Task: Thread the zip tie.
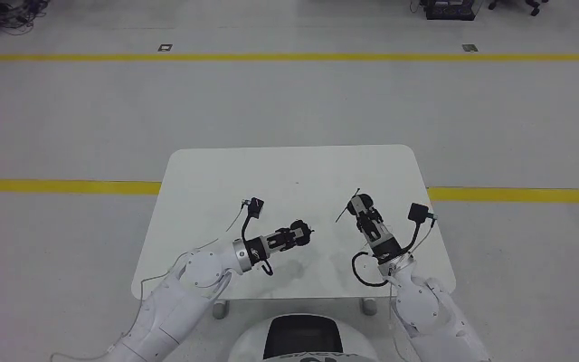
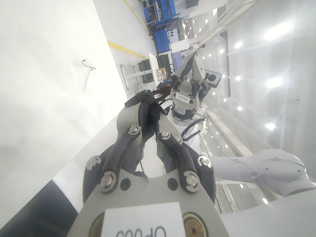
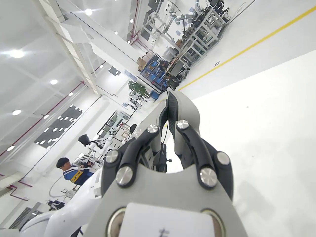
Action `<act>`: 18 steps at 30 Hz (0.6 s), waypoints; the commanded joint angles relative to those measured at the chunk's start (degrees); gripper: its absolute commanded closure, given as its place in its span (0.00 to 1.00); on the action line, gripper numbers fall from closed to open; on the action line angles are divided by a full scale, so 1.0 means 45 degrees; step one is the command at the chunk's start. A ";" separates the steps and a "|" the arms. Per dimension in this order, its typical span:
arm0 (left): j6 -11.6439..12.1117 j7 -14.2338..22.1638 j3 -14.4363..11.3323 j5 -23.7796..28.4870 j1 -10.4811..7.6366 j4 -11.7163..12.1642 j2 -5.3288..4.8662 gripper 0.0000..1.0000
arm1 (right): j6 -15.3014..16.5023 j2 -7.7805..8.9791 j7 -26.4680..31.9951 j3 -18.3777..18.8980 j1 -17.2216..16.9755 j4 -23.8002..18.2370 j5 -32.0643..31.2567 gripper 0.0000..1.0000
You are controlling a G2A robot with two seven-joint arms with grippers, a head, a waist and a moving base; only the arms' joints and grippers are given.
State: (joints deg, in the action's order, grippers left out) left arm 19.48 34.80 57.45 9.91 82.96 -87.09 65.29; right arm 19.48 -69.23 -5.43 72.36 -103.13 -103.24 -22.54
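Above the counter, the right gripper fingers pinch the zip tie. The left gripper fingers are pressed together, contents unclear, well apart from it. Judged stage: alignment. Next move calls for bringing tip squarely to head.

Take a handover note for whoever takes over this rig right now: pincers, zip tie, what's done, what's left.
Left pincer: shut above the table; what it grips is unclear.
Right pincer: shut on the zip tie, one end poking past its fingertips.
The two pincers are apart over the table's near half.
Done: the tie is off the table, gripped.
To do: bring the ends together and thread; no closed loop visible yet.
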 commanded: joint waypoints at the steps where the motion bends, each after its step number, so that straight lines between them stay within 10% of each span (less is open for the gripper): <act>1: 0.0000 0.0000 0.0000 0.0000 0.0000 0.0000 0.0000 1.00 | 0.0000 -0.0007 0.0025 0.0014 -0.0004 0.0002 0.0024 1.00; 8: 0.0000 0.0000 0.0000 0.0000 0.0000 0.0000 0.0000 1.00 | -0.0007 -0.0008 -0.0123 0.0068 0.0046 0.0027 -0.0150 1.00; 18: 0.0000 0.0000 0.0000 0.0000 0.0000 0.0000 0.0000 1.00 | 0.0000 -0.0047 -0.4701 -0.1642 0.0181 0.1398 -0.1463 1.00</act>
State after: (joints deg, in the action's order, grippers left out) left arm 19.48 34.80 57.45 9.91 82.96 -87.09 65.29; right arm 19.48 -69.53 -24.46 66.10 -102.63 -97.67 -29.01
